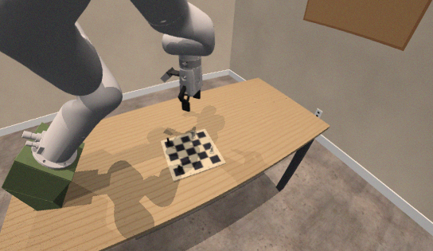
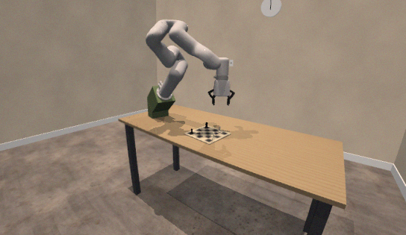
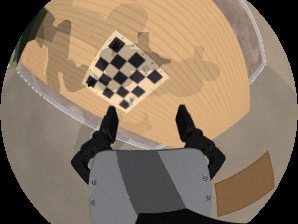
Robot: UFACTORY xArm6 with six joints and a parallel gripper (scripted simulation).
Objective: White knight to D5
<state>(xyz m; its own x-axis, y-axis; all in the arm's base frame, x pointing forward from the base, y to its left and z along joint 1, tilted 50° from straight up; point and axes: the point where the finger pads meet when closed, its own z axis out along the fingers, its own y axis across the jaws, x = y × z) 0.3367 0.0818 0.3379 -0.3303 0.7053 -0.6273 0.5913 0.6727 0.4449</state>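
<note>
Overhead, the gripper [image 1: 187, 100] hangs well above the wooden table [image 1: 255, 111], its two dark fingers spread wide with nothing between them. In the top view it sits at about 12 o'clock from the small chessboard [image 1: 193, 153], clear of it and high up.

The chessboard lies flat near the middle of the table. A pale piece, likely the white knight [image 1: 193, 133] (too small to make out its shape for certain), stands at the board's far edge, around 12 o'clock from the board's centre. A second pale piece [image 1: 212, 149] stands near the 3 o'clock edge. Dark pieces stand on the other side: one [image 1: 169, 142] near the 10 o'clock corner and one [image 1: 179, 168] near the 7 o'clock corner. All appear upright; the edge lettering cannot be read.

From the wrist view the board shows at roughly 11 o'clock beyond the fingertips, with the arm's shadow across the wood around it.

In the exterior view the arm rises from a green pedestal [image 2: 154, 104] at the table's far left corner, and the gripper points straight down above the board's far side.
</note>
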